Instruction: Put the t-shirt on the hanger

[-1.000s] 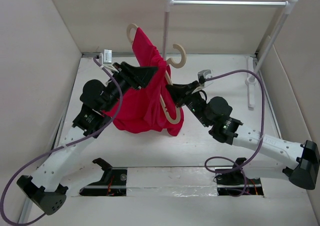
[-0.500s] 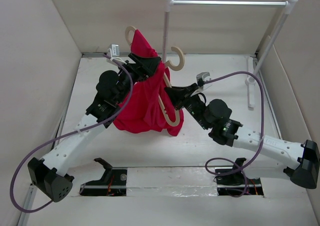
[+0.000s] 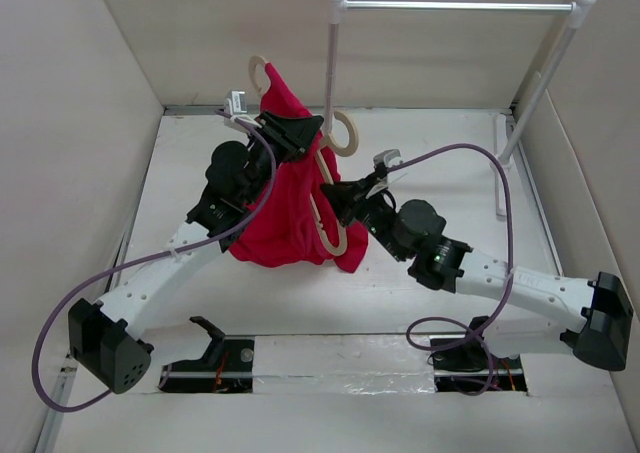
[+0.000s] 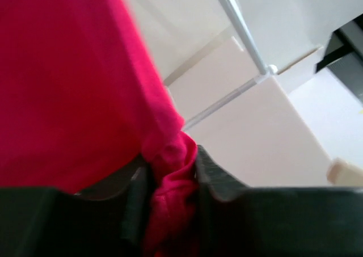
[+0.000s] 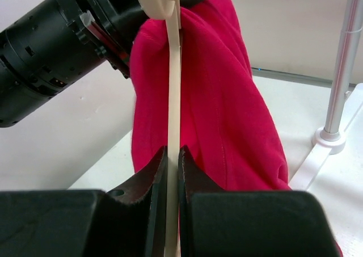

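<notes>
Cloth of the t-shirt [image 3: 290, 218] is plain bright crimson, bunched at frame centre over the counter [image 3: 440, 163]. It drapes the pale hanger [image 5: 173, 87], whose long arc runs upper left to lower centre, hook toward the right. The left gripper [image 4: 170, 183] pinches a red fold, and the right gripper [image 5: 172, 183] clamps the hanger's arm.

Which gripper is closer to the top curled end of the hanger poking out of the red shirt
Left. The left gripper pinches the t-shirt just below that end; the right gripper clamps the hanger farther down its arc.
</notes>
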